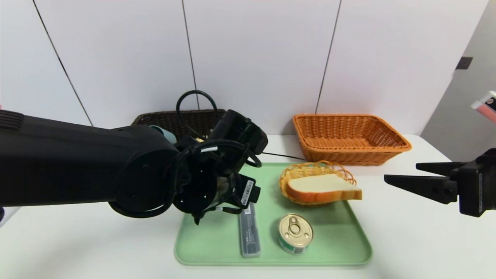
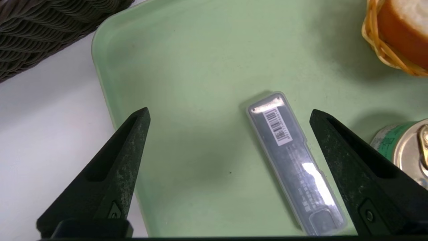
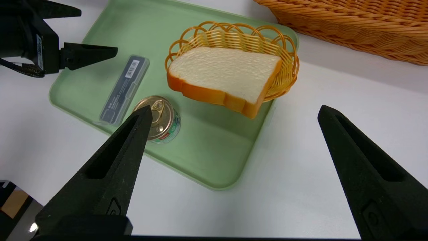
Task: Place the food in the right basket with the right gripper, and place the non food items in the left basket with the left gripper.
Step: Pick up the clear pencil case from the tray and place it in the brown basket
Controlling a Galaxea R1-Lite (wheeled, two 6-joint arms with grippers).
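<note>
A slim clear case (image 2: 294,157) with a barcode label lies flat on the green tray (image 2: 184,67). My left gripper (image 2: 229,110) hangs open above the tray. The case sits close to one finger, and nothing touches it. Beside the case (image 1: 249,232) stands a gold-lidded tin can (image 1: 295,232). A slice of bread (image 1: 321,186) rests in a small orange wicker dish (image 1: 310,168). My right gripper (image 1: 401,172) is open and empty, well above the table to the right of the tray. The orange right basket (image 1: 348,157) and dark left basket (image 1: 174,120) stand at the back.
My left arm covers much of the dark basket and the tray's left part in the head view. A pale teal thing (image 1: 166,133) shows just over the arm at that basket. White tabletop (image 1: 407,240) lies right of the tray.
</note>
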